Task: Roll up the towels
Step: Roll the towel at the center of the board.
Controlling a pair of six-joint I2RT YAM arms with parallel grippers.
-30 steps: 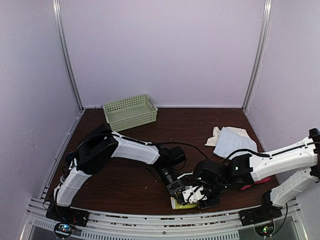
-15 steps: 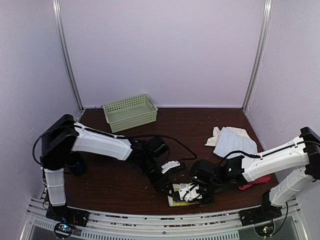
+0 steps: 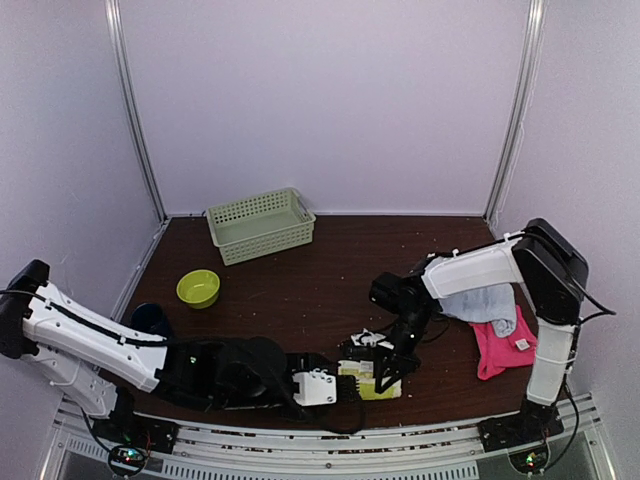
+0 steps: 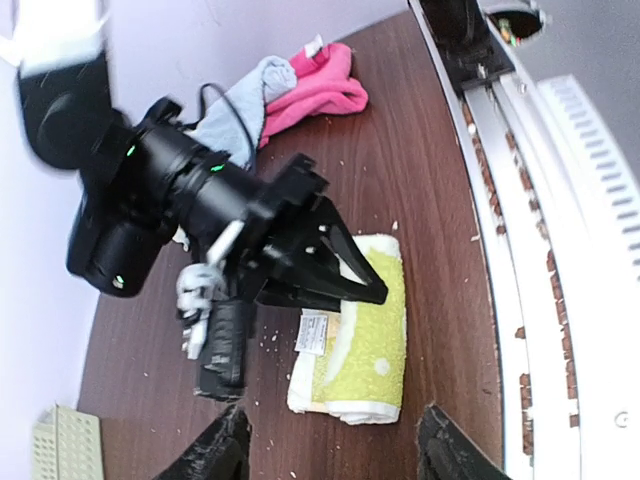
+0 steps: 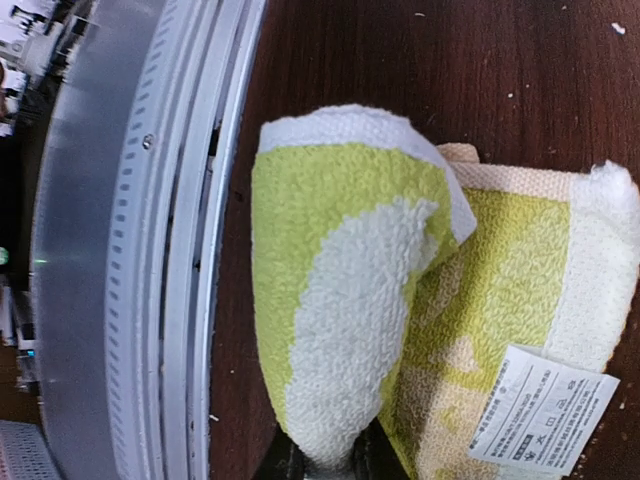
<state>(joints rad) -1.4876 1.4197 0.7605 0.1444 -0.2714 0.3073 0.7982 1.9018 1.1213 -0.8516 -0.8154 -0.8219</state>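
A lime-green towel (image 3: 372,380) with pale lemon print lies partly rolled near the front rail, its white tag up (image 4: 314,331). My right gripper (image 3: 384,368) is shut on a raised fold of this towel (image 5: 330,300), pinching it at the lower end. My left gripper (image 3: 336,388) is raised just left of the towel, open, its fingertips (image 4: 228,448) well above the level of the towel without touching it. A hot pink towel (image 3: 500,345) and a light blue towel (image 3: 482,300) lie at the right.
A green plastic basket (image 3: 260,225) stands at the back left. A yellow-green bowl (image 3: 198,288) and a dark object (image 3: 150,320) sit at the left. The metal front rail (image 5: 130,250) runs right beside the towel.
The left gripper opened, let go of the lime-green towel and rose. The right gripper closed on the towel's fold and its arm swung upright.
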